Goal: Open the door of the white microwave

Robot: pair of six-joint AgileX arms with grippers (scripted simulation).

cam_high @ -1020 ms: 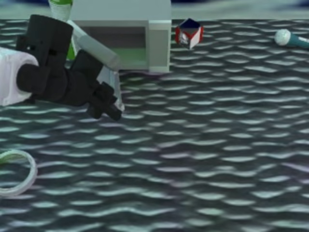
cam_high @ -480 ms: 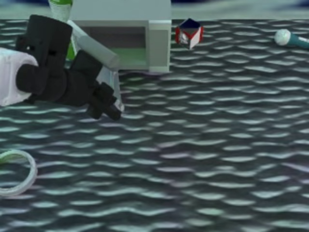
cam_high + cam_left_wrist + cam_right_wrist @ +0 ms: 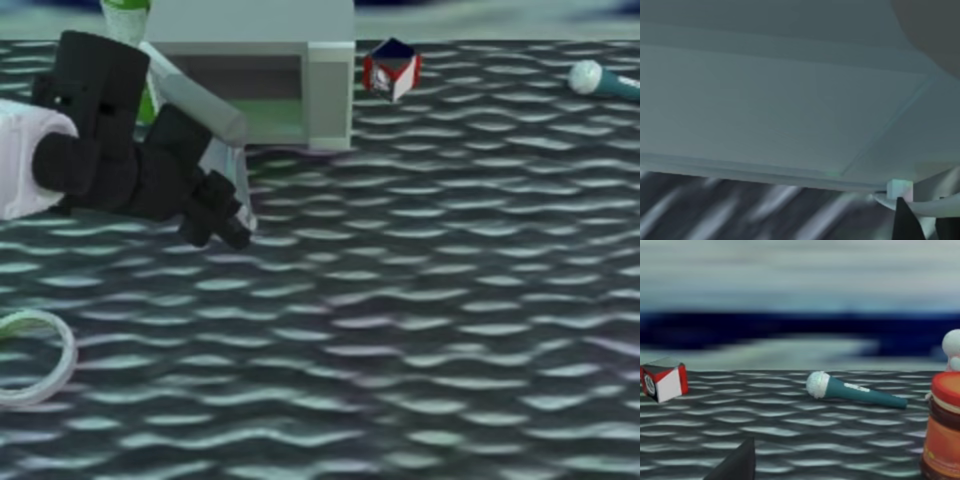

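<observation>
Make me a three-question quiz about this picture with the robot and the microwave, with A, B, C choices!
1. Where is the teal microphone with the white head?
A. far right of the table
B. inside the microwave
C. under the left arm

2. What colour is the floor inside the boxy white microwave?
A. red
B. greenish
C. yellow

3. How is the pale grey windowed door?
A. shut flat
C. lying on the table
B. swung open

Answers:
1 A, the top view shows it near the far right edge.
2 B, a green strip shows in the open cavity.
3 B, the cavity is exposed and the door angles out toward the left tool, which sits at the door's outer edge.
</observation>
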